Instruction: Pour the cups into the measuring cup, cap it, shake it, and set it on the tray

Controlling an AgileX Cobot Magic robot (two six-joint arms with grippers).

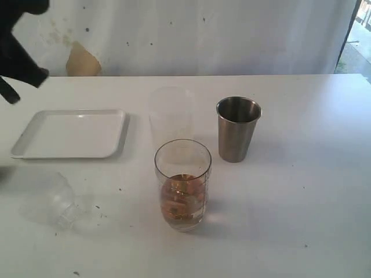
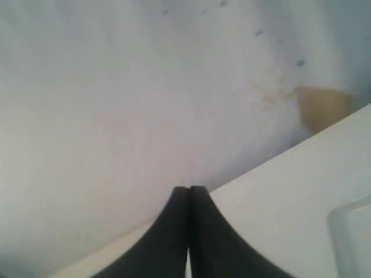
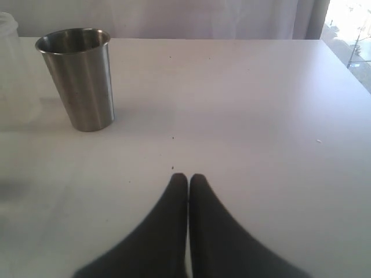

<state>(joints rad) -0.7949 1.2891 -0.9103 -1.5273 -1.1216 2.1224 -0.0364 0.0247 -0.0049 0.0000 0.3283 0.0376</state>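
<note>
- Exterior view: measuring cup (image 1: 182, 185) stands upright on the counter (image 1: 301, 202), long axis vertical, mouth up, amber contents inside; uncapped, off to the right of the tray (image 1: 69, 134), not on it. Capping, shaking and placing seem left.
- Left wrist view: left tool (image 2: 189, 194) pressed together, holding nothing.
- Right wrist view: right tool (image 3: 188, 180) pressed together, empty; steel tumbler (image 3: 75, 81) upright beyond.

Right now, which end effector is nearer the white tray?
Left. The left end effector hovers off the far left corner of the tray; the right end effector is outside the exterior view, facing the steel tumbler, tray not visible.
</note>
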